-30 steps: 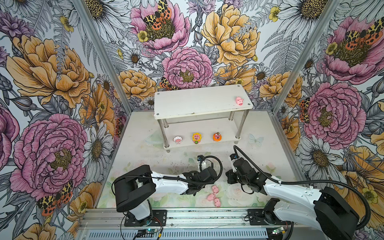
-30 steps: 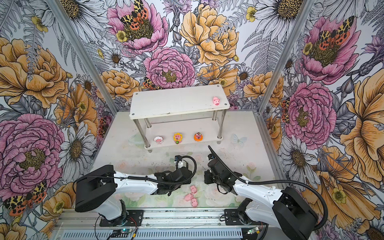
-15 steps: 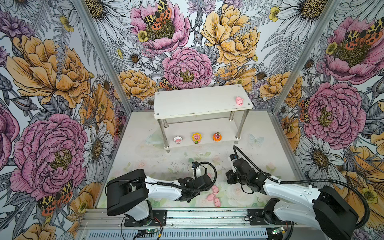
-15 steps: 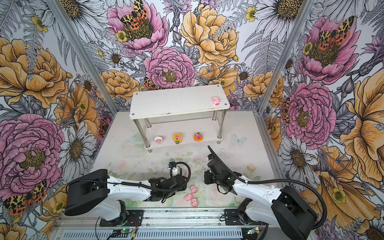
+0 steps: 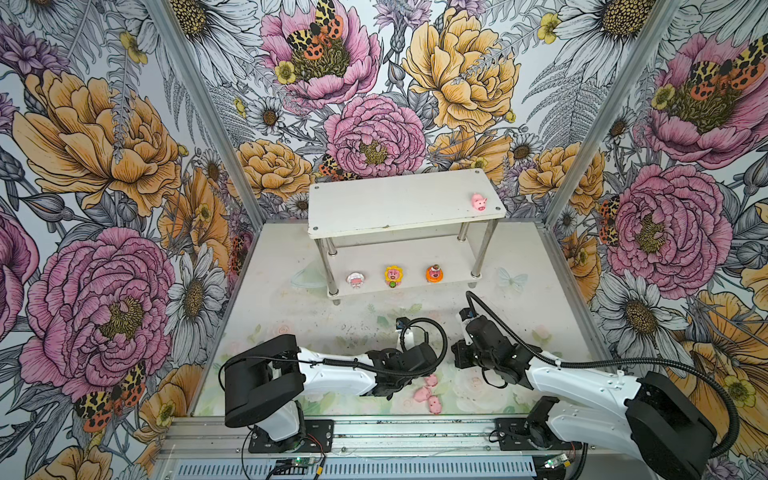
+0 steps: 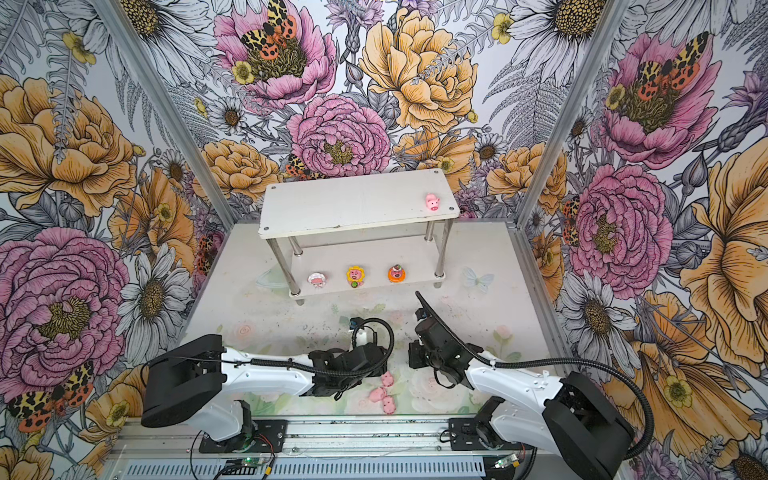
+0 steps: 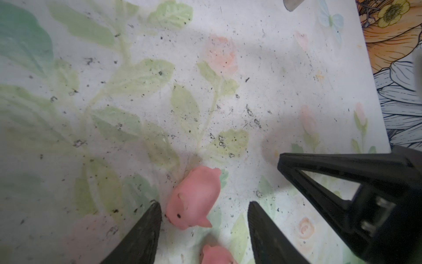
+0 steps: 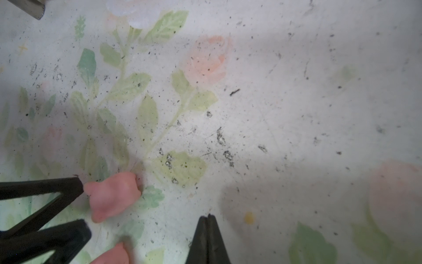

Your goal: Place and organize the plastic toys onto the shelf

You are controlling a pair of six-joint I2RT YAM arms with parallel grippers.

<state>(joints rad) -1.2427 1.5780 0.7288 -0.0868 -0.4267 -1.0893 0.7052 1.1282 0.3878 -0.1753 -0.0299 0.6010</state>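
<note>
1. Between the fingertips of my left gripper (image 7: 203, 203) lay a tiny pink pig (image 7: 194, 198) on the table (image 7: 251, 68). The jaws stood spread, one tip just beside its snout and the other apart from it, so nothing was clamped.
2. Near that pig, toward the rail edge, I saw a second pig (image 5: 423, 394) and a third pig (image 5: 435, 404) close together on the table in both top views.
3. My right gripper (image 8: 208, 217) was pinched fully closed with nothing in it. Its tip was near bare table just beside the pigs; I could not tell whether it touched.
4. Farther back stood the white two-tier shelf (image 5: 395, 208), well apart from both grippers.
5. On its lower tier, spaced in a row, were the white-hooded figure (image 5: 356, 279), the yellow sunflower figure (image 5: 394, 276) and the orange figure (image 5: 434, 273).
6. On the top tier, near its right end, sat a fourth pink pig (image 5: 478, 202).
</note>
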